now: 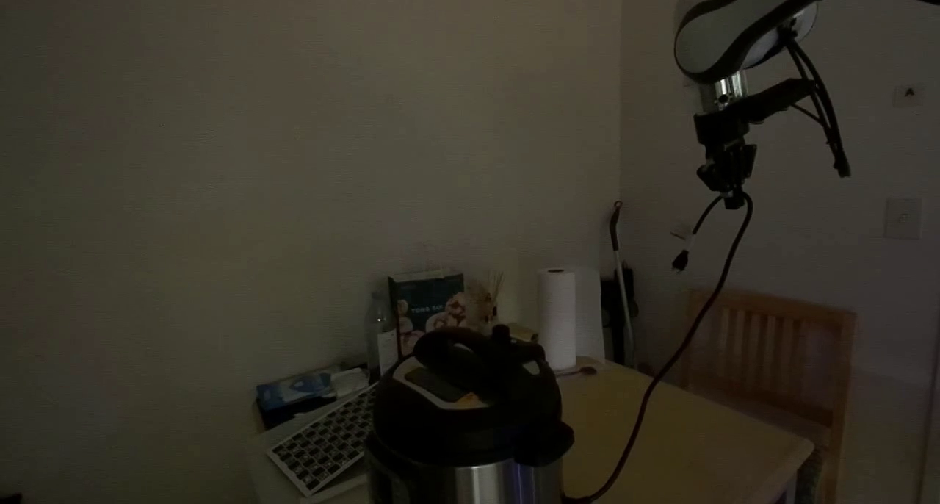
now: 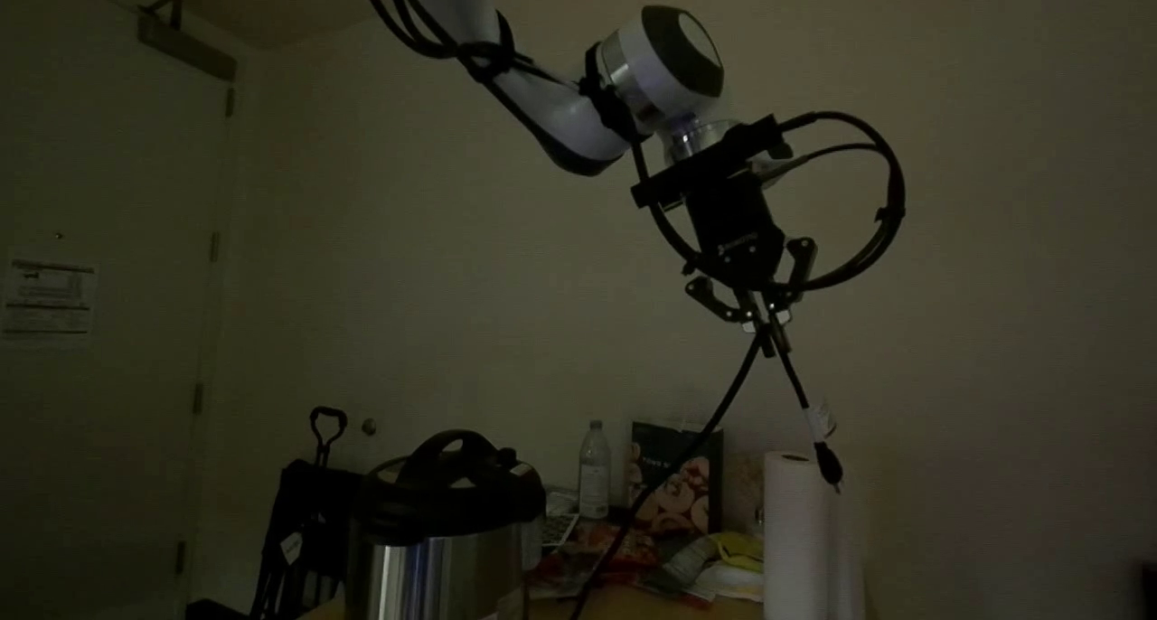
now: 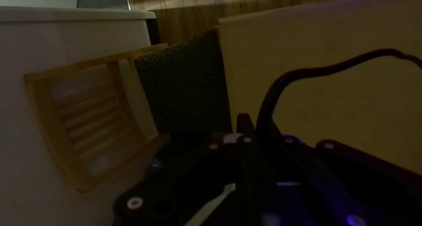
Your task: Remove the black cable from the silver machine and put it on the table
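The silver machine, a pressure cooker with a black lid, stands at the bottom of both exterior views (image 1: 477, 482) (image 2: 452, 575). My gripper (image 1: 733, 200) is high above the table (image 1: 690, 430), shut on the black cable (image 1: 698, 324); the grip also shows in an exterior view (image 2: 768, 335). The cable's plug (image 1: 681, 261) hangs free on a short end. The long end slopes down to the machine's lower side at the frame's bottom edge; its joint there is not clearly visible. In the wrist view, the cable (image 3: 306, 72) rises from between the dark fingertips (image 3: 257, 128).
A paper towel roll (image 1: 557, 320), a dark printed box (image 1: 426, 306) and a bottle (image 2: 593, 475) stand at the table's back. A white gridded object (image 1: 327, 434) lies beside the machine. A wooden chair (image 1: 778, 342) stands at the table's far edge, also in the wrist view (image 3: 52, 120).
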You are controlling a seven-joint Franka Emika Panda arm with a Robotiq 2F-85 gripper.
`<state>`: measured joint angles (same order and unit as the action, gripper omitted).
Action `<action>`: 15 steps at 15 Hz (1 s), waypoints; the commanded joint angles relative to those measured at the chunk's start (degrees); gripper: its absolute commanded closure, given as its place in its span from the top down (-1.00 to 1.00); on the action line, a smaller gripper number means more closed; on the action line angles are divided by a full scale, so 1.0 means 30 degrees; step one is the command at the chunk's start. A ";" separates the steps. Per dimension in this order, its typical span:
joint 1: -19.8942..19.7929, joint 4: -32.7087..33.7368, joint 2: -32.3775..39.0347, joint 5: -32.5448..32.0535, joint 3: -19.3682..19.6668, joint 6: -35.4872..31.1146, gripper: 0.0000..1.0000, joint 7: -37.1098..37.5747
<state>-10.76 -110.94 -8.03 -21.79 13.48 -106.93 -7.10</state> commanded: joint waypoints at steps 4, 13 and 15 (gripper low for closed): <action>-0.0477 0.0948 0.1132 0.0496 0.0058 0.0108 -0.95 0.1084; -0.1326 0.2926 0.3922 0.0939 0.0900 0.2225 -0.95 0.4934; -0.1332 0.3371 0.4372 0.0851 0.0932 0.2745 -0.95 0.5501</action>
<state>-14.08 -104.44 2.69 -19.81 16.27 -102.00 7.15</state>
